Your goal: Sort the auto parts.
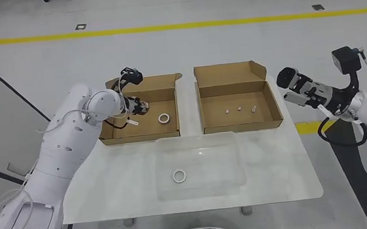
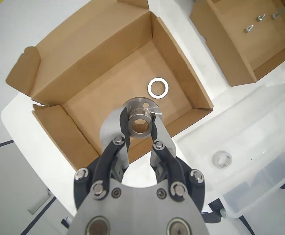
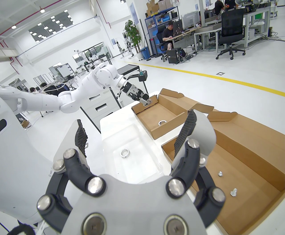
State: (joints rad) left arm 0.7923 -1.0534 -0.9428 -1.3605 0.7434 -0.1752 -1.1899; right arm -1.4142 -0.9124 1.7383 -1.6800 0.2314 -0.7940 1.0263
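white table (image 1: pixel 110 180) — left gripper (image 2: pixel 138 115) tight on a flanged bushing (image 2: pixel 139 103) above the left box (image 2: pixel 106 89), right gripper (image 3: pixel 135 120) splayed

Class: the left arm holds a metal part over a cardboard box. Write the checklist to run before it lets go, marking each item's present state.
1. Grip: left gripper shut on the flanged bushing: ok.
2. Bushing over the left box floor, inside its walls: ok.
3. The washer in that box lies apart from the bushing: ok.
4. Bushing's height above the floor: cannot tell.
5. Other arm: right gripper open, off beside the right box: ok.
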